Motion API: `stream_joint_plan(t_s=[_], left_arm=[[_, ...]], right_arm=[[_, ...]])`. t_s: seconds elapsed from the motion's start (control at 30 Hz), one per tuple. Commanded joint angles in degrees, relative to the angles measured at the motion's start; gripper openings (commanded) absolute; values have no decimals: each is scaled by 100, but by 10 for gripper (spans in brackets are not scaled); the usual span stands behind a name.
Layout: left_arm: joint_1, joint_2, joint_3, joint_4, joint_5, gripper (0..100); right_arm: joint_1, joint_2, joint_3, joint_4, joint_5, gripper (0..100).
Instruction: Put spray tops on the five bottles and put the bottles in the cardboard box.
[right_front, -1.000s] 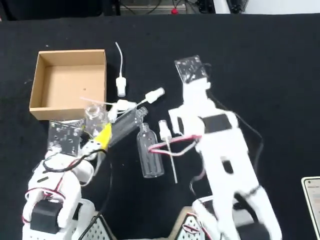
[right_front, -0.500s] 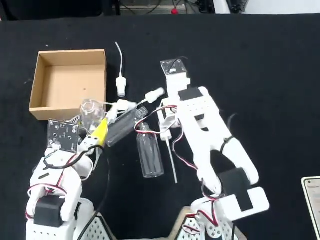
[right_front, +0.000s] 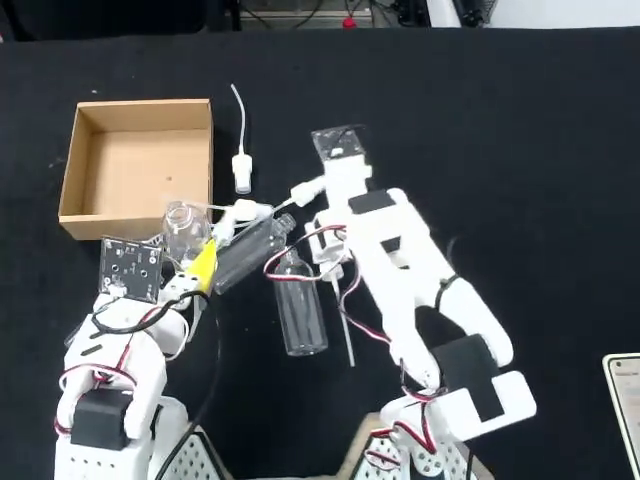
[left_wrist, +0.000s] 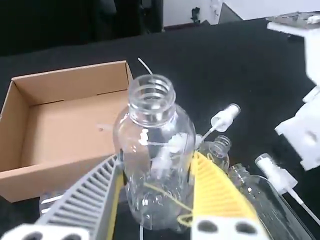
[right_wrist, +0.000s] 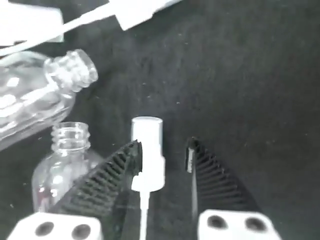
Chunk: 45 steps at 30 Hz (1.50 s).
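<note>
The right tool (right_wrist: 164, 145) is buried under its own arm (right_front: 400, 270) in the high view, and the spray top it's over is mostly covered there too. Just the dip tube (right_front: 346, 335) pokes out toward 6 o'clock. The right wrist view clears it up: the tool is spread open and straddles the white spray top (right_wrist: 147, 145), one finger against its side and the other with a gap. That top lies flat on the black counter (right_front: 520, 150), just at 3 o'clock of the neck of the near lying bottle (right_front: 300, 310).

The cardboard box (right_front: 130, 165) sits at 10 o'clock on the counter, open side up, brown floor showing. There's a thin pale streak (right_front: 185, 203) by its 5 o'clock corner, and I can't tell what it is.

The left tool (left_wrist: 157, 159) is clamped on the held bottle (left_wrist: 152, 130), which is clear, upright and uncapped, just off the box's 5 o'clock corner. Whatever shows through it is hard to make out.

A second lying bottle (right_front: 255, 250) points its neck to 2 o'clock, right next to the held one. Four loose spray tops (right_front: 241, 168) (right_front: 308, 188) (right_front: 245, 212) lie at 12 to 1 o'clock of the bottles.
</note>
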<state>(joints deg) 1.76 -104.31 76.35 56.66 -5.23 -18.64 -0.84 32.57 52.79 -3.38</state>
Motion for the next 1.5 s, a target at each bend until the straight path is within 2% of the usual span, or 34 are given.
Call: stream_joint_plan(t_s=[0.0,0.17,0.3,0.37,0.5,0.63,0.7,0.87,1.0,1.1,1.2,1.33,1.47], left_arm=[[-48,-35,-92,-97,44,73],[-75,-35,-84,-97,44,73],[-84,-35,-84,-97,44,73],[-92,-35,-84,-97,44,73],[-92,-35,-84,-97,44,73],[-57,-35,-84,35,44,73],[-48,-35,-92,62,44,73],[22,-35,-92,62,44,73],[725,-35,-92,202,9,74],[1411,-35,-84,352,0,75],[1798,-35,-66,404,-9,76],[1851,-35,207,193,0,76],[1859,-35,418,-18,26,76]], right_arm=[[-308,-22,-4,-114,-53,142],[-246,22,31,-105,-53,145],[-141,347,-4,-88,-44,217],[-158,532,-75,-105,-18,214],[-149,857,-295,-114,-26,156],[44,813,-374,-53,-35,57],[334,462,-453,185,-18,28],[941,-1138,-734,1002,9,25],[958,-2457,-1059,1363,0,25],[800,-3327,-1508,1530,-44,25],[642,-4075,-2000,1574,-53,25],[-70,-4892,-2352,1459,-53,25],[-993,-5376,-2079,747,-53,22]])
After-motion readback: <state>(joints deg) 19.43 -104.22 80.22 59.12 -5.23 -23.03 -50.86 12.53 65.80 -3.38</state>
